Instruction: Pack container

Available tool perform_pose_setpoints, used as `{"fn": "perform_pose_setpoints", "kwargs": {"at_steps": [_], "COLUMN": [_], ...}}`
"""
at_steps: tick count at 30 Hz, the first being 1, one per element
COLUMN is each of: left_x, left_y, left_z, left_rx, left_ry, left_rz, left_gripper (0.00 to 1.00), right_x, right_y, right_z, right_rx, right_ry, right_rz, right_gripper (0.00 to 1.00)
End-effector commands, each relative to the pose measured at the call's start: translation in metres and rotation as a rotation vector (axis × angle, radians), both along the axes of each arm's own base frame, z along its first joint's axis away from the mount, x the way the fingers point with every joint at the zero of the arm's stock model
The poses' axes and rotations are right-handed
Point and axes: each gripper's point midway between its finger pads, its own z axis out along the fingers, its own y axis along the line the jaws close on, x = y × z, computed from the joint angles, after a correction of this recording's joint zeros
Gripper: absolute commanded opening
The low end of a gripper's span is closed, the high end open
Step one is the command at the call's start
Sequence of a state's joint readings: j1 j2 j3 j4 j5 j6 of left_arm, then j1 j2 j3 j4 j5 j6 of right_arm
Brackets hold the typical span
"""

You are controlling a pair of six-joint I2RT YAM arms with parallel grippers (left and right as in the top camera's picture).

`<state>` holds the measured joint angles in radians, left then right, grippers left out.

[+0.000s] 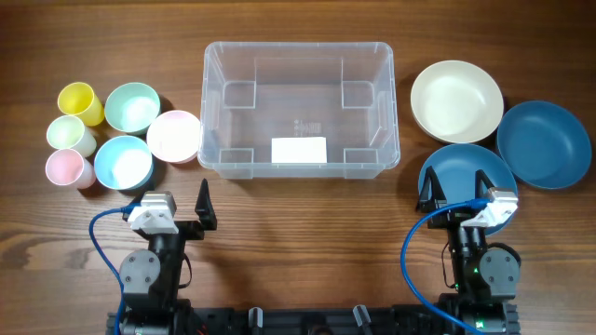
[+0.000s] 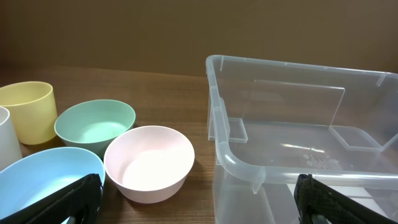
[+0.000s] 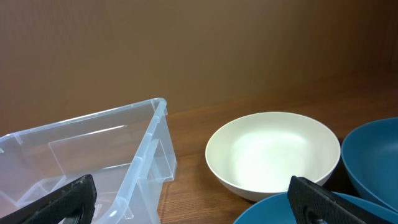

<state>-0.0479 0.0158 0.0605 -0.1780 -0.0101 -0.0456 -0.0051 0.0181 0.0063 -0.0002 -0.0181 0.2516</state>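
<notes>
container (image 1: 298, 98) is sitting at 12 o'clock on the wooden table (image 1: 298, 233) as seen from overhead. it is one clear bin, standing upright and open at the top, and it is holding only a white label (image 1: 299, 150) on its base toward 6 o'clock.

three cups are standing in a column out at 9 o'clock of it: a yellow cup (image 1: 79, 102), a pale green cup (image 1: 70, 136) and a pink cup (image 1: 67, 168). just beside them three small bowls are clustering: a mint bowl (image 1: 131, 107), a light blue bowl (image 1: 123, 161) and a pale pink bowl (image 1: 174, 136), the last lying just beside the bin's left wall. their insides are showing bare.

three large bowls are lying at 3 o'clock of the bin: a cream bowl (image 1: 456, 100), a dark blue bowl (image 1: 543, 144) farthest out, and a second dark blue bowl (image 1: 461, 167) toward 5 o'clock, lying partly under the right gripper (image 1: 456, 191).

two grippers are hovering at the near edge, the left gripper (image 2: 198, 183) at 7 o'clock and the right one at 5 o'clock. both are keeping their fingers spread wide, gripping nothing.
</notes>
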Motion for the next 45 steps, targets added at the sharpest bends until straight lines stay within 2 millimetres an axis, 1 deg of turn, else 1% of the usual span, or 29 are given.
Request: {"fn": "perform_pose_setpoints", "kwargs": {"at_steps": [1,3,6,9,10,11,14,16,19,21,23,24,26,29,31,33,35,36,38,40,43,45], "left_x": [0.001,0.001,0.001,0.001,0.001,0.001,0.001,0.001,0.001,0.001,0.001,0.001,0.001,0.001,0.001,0.001,0.001,0.001,0.001,0.001,0.001,0.001], "left_y": [0.000,0.000,0.000,0.000,0.000,0.000,0.000,0.000,0.000,0.000,0.000,0.000,0.000,0.000,0.000,0.000,0.000,0.000,0.000,0.000,0.000,0.000], "left_z": [-0.005,-0.005,-0.005,-0.005,-0.005,-0.005,-0.005,-0.005,-0.005,-0.005,-0.005,-0.005,-0.005,-0.005,-0.005,-0.005,-0.005,-0.005,-0.005,-0.005,-0.005,-0.005], "left_rx": [0.017,0.017,0.017,0.017,0.017,0.017,0.017,0.017,0.017,0.017,0.017,0.017,0.017,0.017,0.017,0.017,0.017,0.017,0.017,0.017,0.017,0.017], "left_ry": [0.010,0.010,0.010,0.010,0.010,0.010,0.010,0.010,0.010,0.010,0.010,0.010,0.010,0.010,0.010,0.010,0.010,0.010,0.010,0.010,0.010,0.010], "left_rz": [0.001,0.001,0.001,0.001,0.001,0.001,0.001,0.001,0.001,0.001,0.001,0.001,0.001,0.001,0.001,0.001,0.001,0.001,0.001,0.001,0.001,0.001], "left_gripper": [1.00,1.00,1.00,1.00,1.00,1.00,1.00,1.00,1.00,1.00,1.00,1.00,1.00,1.00,1.00,1.00,1.00,1.00,1.00,1.00,1.00,1.00], "right_x": [0.000,0.000,-0.002,-0.008,-0.010,-0.012,-0.014,-0.013,-0.009,-0.002,0.004,0.008,0.014,0.020,0.024,0.027,0.026,0.024,0.023,0.023,0.017,0.010], "right_y": [-0.002,-0.002,-0.006,-0.011,-0.011,-0.011,-0.013,-0.016,-0.023,-0.023,-0.016,-0.008,-0.001,0.003,0.002,0.000,-0.006,-0.013,-0.022,-0.023,-0.023,-0.026], "right_z": [0.002,0.004,0.018,0.044,0.056,0.063,0.077,0.081,0.078,0.069,0.061,0.058,0.052,0.041,0.029,0.024,0.018,0.014,0.012,0.012,0.009,0.003], "right_rx": [0.035,0.099,0.085,0.088,0.090,0.091,0.092,0.091,0.080,0.066,0.067,0.074,0.084,0.090,0.087,0.084,0.070,0.056,0.036,0.039,0.101,0.131], "right_ry": [-0.010,-0.019,-0.047,-0.080,-0.094,-0.097,-0.063,-0.009,0.134,0.273,0.380,0.442,0.519,0.613,0.658,0.679,0.704,0.718,0.730,0.729,0.745,0.777], "right_rz": [-0.014,-0.015,-0.036,-0.066,-0.066,-0.065,-0.077,-0.098,-0.141,-0.146,-0.110,-0.071,-0.030,-0.014,-0.021,-0.032,-0.070,-0.107,-0.159,-0.166,-0.194,-0.224], "right_gripper": [1.00,1.00,1.00,1.00,1.00,1.00,1.00,1.00,1.00,0.99,1.00,1.00,1.00,1.00,1.00,1.00,1.00,1.00,1.00,1.00,1.00,1.00]}}
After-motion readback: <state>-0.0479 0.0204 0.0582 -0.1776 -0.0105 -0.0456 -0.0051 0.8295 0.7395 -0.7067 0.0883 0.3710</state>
